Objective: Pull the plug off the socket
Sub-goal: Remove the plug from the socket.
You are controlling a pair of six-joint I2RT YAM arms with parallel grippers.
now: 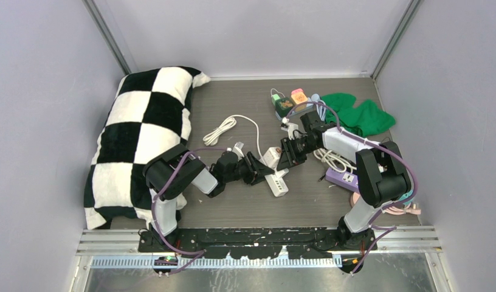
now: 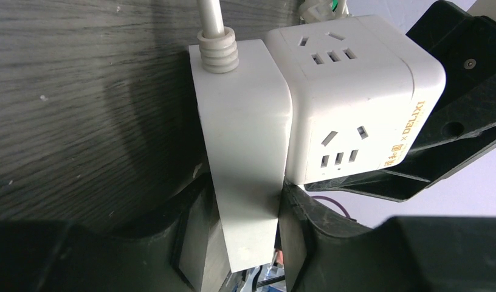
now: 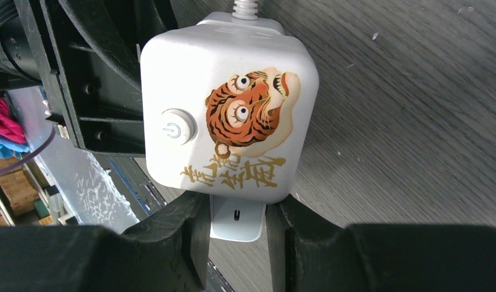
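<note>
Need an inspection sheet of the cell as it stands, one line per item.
Surface: dark wood-grain table, crowded towards the back.
Job's things: white plug seated flush against the tiger-print cube socket; no gap seen.
Clutter: checkered pillow, green cloth, white power strip, purple power strip, green cube, orange cube.
Grippers: left end effector closed on the plug's two sides; right end effector shut on the white piece beside the cube socket.
Cables: cord leaves the plug's end; coiled white cable lies loose mid-table.
Surroundings: plain grey walls; pink and blue cloth and boxes beyond the table edge.
</note>
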